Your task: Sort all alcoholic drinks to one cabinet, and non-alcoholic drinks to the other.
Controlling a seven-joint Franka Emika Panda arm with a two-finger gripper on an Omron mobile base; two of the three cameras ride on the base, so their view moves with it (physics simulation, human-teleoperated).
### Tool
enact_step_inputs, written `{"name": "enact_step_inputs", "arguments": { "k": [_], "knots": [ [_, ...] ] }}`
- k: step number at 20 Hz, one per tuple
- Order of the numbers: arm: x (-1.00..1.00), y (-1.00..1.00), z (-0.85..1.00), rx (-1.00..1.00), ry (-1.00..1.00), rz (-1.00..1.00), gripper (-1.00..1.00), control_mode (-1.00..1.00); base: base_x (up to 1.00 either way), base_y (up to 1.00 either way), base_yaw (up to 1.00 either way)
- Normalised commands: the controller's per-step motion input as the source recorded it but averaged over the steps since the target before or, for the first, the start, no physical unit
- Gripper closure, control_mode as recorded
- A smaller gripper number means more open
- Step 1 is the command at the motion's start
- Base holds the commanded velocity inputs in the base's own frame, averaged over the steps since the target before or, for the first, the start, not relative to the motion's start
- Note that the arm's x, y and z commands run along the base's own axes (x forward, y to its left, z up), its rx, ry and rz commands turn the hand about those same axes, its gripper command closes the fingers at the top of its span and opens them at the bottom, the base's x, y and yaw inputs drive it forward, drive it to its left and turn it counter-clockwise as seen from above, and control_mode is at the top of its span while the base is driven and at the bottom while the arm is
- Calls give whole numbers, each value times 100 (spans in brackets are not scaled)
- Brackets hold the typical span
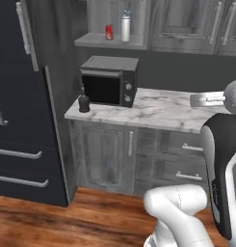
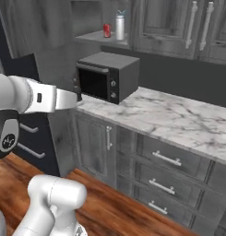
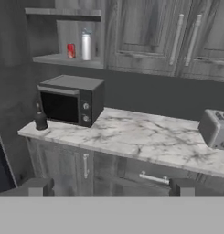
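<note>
The marble-topped table (image 1: 158, 113) is seen stretching along the wall, and at its left end, just beside the black microwave (image 1: 109, 80), the squat dark bottle (image 1: 84, 101) with the long thin neck is stood upright near the front corner. In the hand view the same dark bottle is found at the table's far left edge, close to the microwave's front corner but apart from it. Up above, in the open cabinet shelf (image 1: 98, 42), the small red soda can (image 1: 109, 32) and the taller pale-grey bottle (image 1: 125, 26) with the light-blue cap are set side by side, upright, the can to the left (a narrow gap is kept between them). A silver toaster (image 3: 215, 129) is shown at the right of the table in the hand view. Closed cabinet doors (image 3: 152, 36) are lined up to the right of the shelf, and drawers (image 2: 167, 159) are seen beneath the table. The dark fridge (image 1: 23, 101) is placed to the left of it all. The pincer (image 3: 111, 187) is held well back from the table, its two fingertips (image 3: 38, 186) spread wide apart at the bottom of the hand view, with nothing pinched between them.
</note>
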Motion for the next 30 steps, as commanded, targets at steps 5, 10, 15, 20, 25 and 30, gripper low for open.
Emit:
{"name": "enact_step_inputs", "arguments": {
  "k": [5, 10, 15, 20, 25, 30],
  "knots": [
    [0, 0, 0, 0, 0, 0, -100, 100, 2, 19, 26],
    [0, 0, 0, 0, 0, 0, -100, 100, 20, 10, 22],
    [0, 0, 0, 0, 0, 0, -100, 100, 39, 15, 19],
    [0, 0, 0, 0, 0, 0, -100, 100, 55, 14, 18],
    [0, 0, 0, 0, 0, 0, -100, 100, 59, 16, 15],
    [0, 0, 0, 0, 0, 0, -100, 100, 51, 13, 13]
  ]
}}
